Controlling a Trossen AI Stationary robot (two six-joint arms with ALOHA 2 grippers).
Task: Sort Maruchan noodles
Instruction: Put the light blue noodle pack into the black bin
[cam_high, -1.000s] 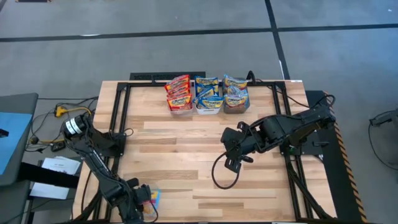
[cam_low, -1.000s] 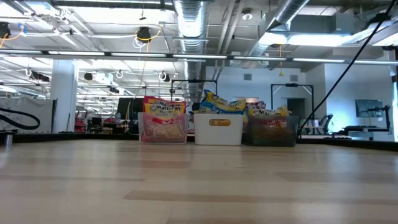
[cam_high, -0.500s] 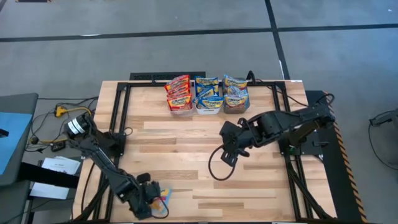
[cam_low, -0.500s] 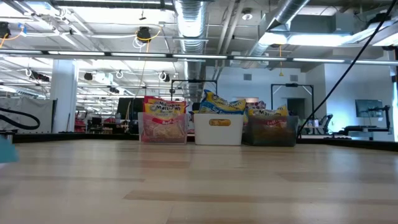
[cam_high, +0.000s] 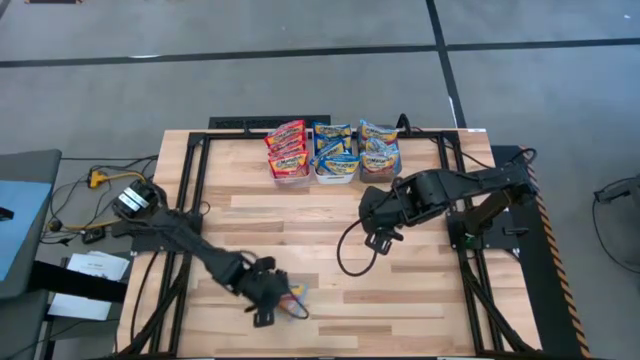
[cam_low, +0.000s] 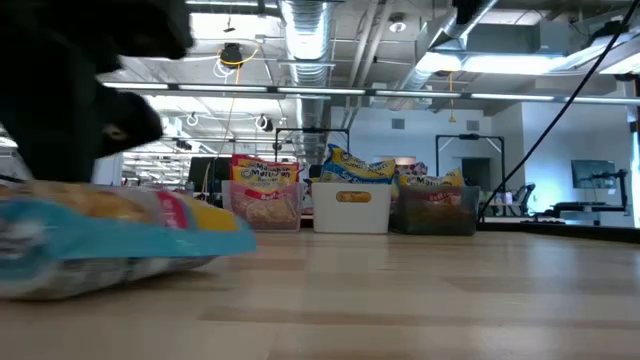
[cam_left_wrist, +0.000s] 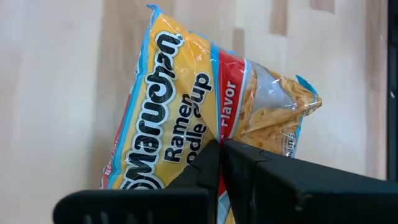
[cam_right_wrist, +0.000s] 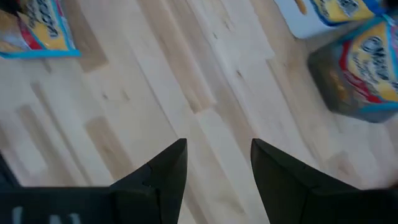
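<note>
A yellow Maruchan noodle packet with blue edges and a red band (cam_left_wrist: 186, 106) is in my left gripper (cam_left_wrist: 221, 155), which is shut on it. This is near the table's front edge, left of the middle (cam_high: 293, 298). In the low view the packet (cam_low: 110, 235) lies about level, close over the wood; I cannot tell whether it touches. My right gripper (cam_high: 378, 240) hangs open over bare wood right of centre, with nothing between its fingers (cam_right_wrist: 217, 168). More packets fill three bins at the far edge. My left gripper pinches the packet between its two fingers near the middle of its printed face, where the yellow meets the red band (cam_left_wrist: 219, 134). The wrapper is puckered there. The fingers slant in from the table's left and above. The packet's far end sticks out past the fingertips.
At the far edge stand a clear bin with red packets (cam_high: 288, 152), a white bin with blue packets (cam_high: 334, 152) and a dark grey bin with yellow-orange packets (cam_high: 379, 150). A black cable (cam_high: 352, 262) loops below my right arm. Bare wood lies between the grippers and the bins.
My left gripper has travelled from the near left corner toward the table's right and a little toward the far edge, with the packet going along; both have come into the low view. My right gripper has drifted toward the far edge, still open.
</note>
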